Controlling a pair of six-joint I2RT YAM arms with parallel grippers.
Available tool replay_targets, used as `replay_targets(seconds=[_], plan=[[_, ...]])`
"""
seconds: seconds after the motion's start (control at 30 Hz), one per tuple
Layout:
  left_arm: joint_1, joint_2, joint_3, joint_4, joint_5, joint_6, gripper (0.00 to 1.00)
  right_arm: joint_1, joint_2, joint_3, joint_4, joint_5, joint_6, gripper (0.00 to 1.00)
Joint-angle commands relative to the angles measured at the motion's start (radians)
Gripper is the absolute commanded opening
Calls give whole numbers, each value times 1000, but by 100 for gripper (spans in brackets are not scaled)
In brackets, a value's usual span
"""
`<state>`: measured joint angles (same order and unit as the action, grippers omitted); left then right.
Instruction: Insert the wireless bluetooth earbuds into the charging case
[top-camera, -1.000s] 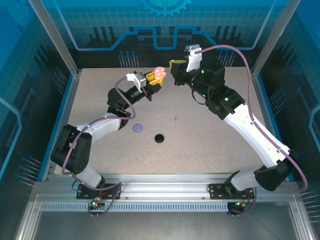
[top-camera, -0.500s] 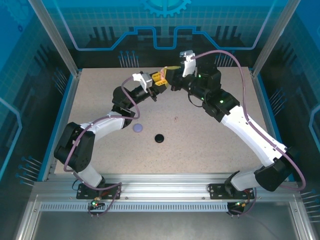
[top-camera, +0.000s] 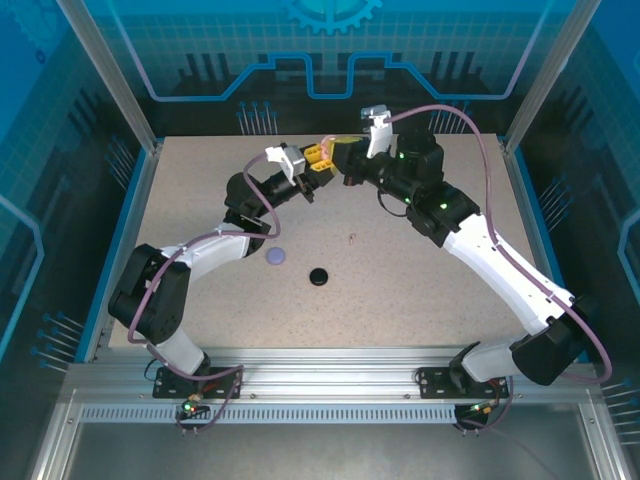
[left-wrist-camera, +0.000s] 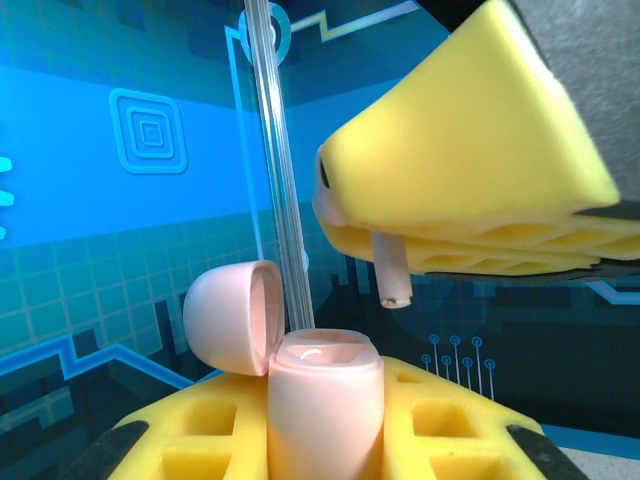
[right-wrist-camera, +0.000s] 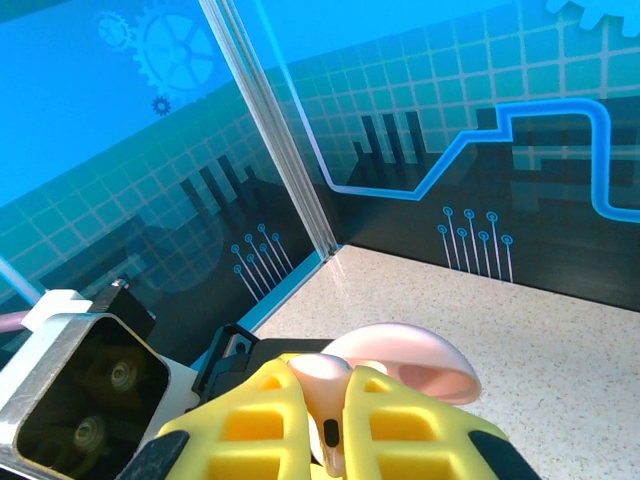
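Speckled beige surface (top-camera: 420, 290), walled in blue, is recorded with two round cases lying left of centre: one lavender case (top-camera: 275, 257) and one black case (top-camera: 318, 275). One tiny item (top-camera: 352, 238) is seen to their right, too small to identify. At upper centre, two tools are found tip to tip. One pink charging case (left-wrist-camera: 325, 400), lid (left-wrist-camera: 232, 318) swung open leftward, is clamped in the left tool (top-camera: 318, 160). One pink earbud (left-wrist-camera: 393, 275) is pinched in the right tool (top-camera: 347, 150), stem down, just above and right of the case's mouth, not touching.

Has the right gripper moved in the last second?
Yes. In the top view the right gripper, gripping a pink earbud, has shifted left and nearer the black case, closing over the pink case the left gripper holds.
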<state>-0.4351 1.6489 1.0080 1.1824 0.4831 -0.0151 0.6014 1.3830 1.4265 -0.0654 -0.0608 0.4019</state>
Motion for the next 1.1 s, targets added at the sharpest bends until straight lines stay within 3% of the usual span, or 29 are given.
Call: replay_targets(seconds=[0.0,1.07], plan=[[-10,-4,40,27,-10,28,0,-17,-21,-13,35,-5,13,10],[-16,-30,41,46,-14,35,0,-19,61,0,-48,-22,-61,7]])
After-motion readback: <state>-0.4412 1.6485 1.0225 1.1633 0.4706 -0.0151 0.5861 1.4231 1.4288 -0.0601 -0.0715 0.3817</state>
